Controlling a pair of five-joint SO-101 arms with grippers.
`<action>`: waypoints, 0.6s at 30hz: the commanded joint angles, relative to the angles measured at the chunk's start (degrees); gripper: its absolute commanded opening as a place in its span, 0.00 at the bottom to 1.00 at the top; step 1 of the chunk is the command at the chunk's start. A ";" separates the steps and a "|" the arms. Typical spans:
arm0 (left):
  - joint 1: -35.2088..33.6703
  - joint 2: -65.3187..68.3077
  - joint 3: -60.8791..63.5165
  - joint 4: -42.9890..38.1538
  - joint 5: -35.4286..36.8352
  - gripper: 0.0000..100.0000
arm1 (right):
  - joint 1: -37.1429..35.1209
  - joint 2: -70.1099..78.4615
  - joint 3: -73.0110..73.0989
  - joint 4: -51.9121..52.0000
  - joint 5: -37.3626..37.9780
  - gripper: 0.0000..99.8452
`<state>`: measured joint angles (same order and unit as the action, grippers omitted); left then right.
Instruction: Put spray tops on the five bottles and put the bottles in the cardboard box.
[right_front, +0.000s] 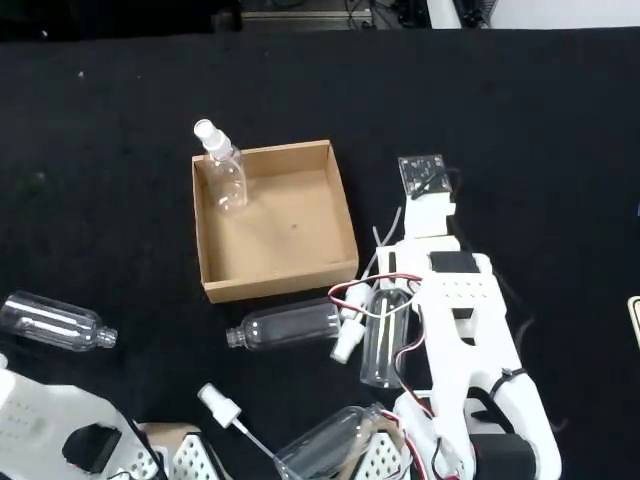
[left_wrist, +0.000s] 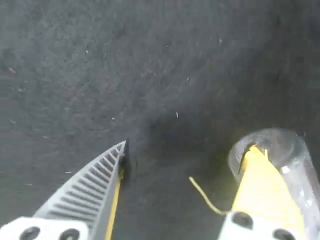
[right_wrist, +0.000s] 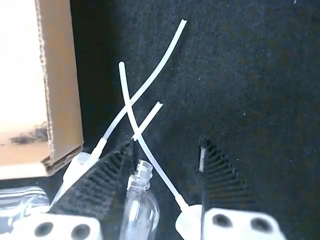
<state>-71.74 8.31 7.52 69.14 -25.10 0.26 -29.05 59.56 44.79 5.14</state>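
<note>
Spanning every view, black surface (right_front: 540, 120). Box (right_front: 280, 280), cardboard, open, mid-surface. Right arm (right_front: 470, 340) beside the box's near right corner; right fingers (right_wrist: 220, 180) moderately apart, gripping nothing, a tube (right_wrist: 150, 150) crossing the gap. Left fingers (left_wrist: 95, 185) wide apart, one at the side bottle's base. Capped bottle (right_front: 228, 175) leaning in the box's far left corner. Uncapped, outside the box: wall bottle (right_front: 290, 325) just before its near wall; arm bottle (right_front: 385, 340) beside that; side bottle (right_front: 55, 322) well off to the left; far bottle farthest in front. Spray top (right_front: 220, 403) loose, well in front of the box; others (right_front: 348, 345) near its right corner.

Black table (right_front: 550, 120): cardboard box (right_front: 280, 282), bottles (right_front: 290, 325), spray tops (right_front: 220, 403).
</note>
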 joint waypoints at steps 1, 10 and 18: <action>1.54 -2.11 -16.40 12.04 -5.27 0.33 | -0.97 -3.03 -0.13 -0.88 0.00 0.17; 17.80 0.26 -21.85 17.14 -6.24 0.33 | -1.05 -3.38 1.63 -1.32 0.00 0.17; 10.33 4.22 -11.30 3.69 -9.76 0.33 | -1.05 -3.38 1.27 -1.32 0.00 0.17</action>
<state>-56.44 12.97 -5.85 78.81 -30.81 0.26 -29.05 61.41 44.62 5.14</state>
